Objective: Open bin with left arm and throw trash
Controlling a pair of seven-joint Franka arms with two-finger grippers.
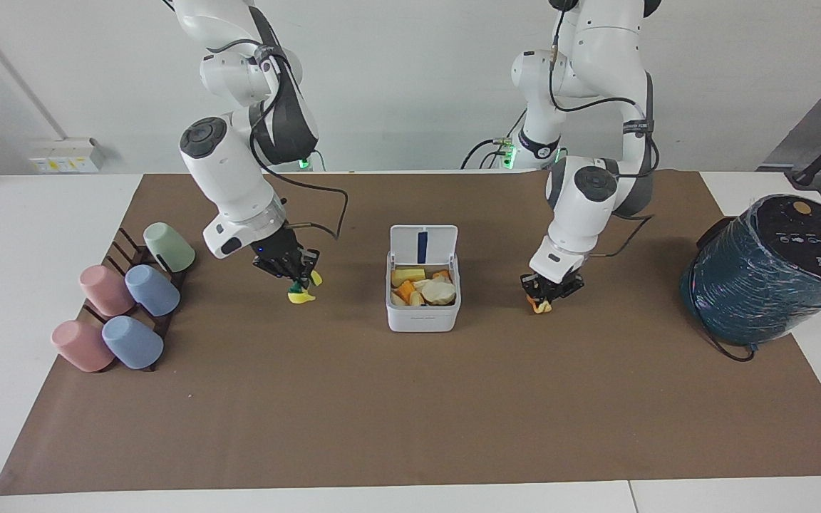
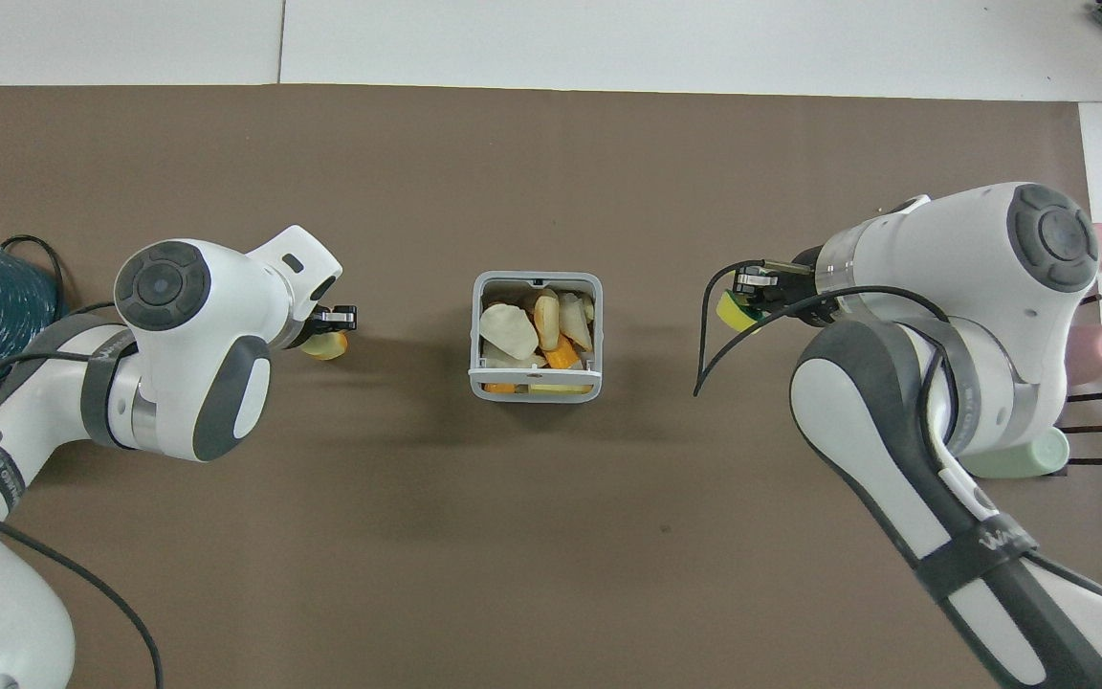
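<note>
The white bin (image 1: pixel 423 320) stands mid-table with its lid (image 1: pixel 436 246) swung up toward the robots; its rim (image 2: pixel 534 390) frames several yellow, orange and cream scraps of trash (image 1: pixel 425 288). Toward the left arm's end, my left gripper (image 1: pixel 547 293) (image 2: pixel 333 325) is down at the brown paper, shut on a yellow-orange foam chunk (image 1: pixel 542 306) (image 2: pixel 326 347) that is squeezed narrow. Toward the right arm's end, my right gripper (image 1: pixel 295 276) (image 2: pixel 745 290) is shut on a yellow-and-green sponge (image 1: pixel 301 295) (image 2: pixel 732 311), well above the paper.
A big dark-teal wrapped cylinder (image 1: pixel 767 274) with a cable sits at the left arm's end of the table. Pastel cups (image 1: pixel 125 306) lie on a dark rack at the right arm's end. Brown paper (image 1: pixel 410 413) covers the table.
</note>
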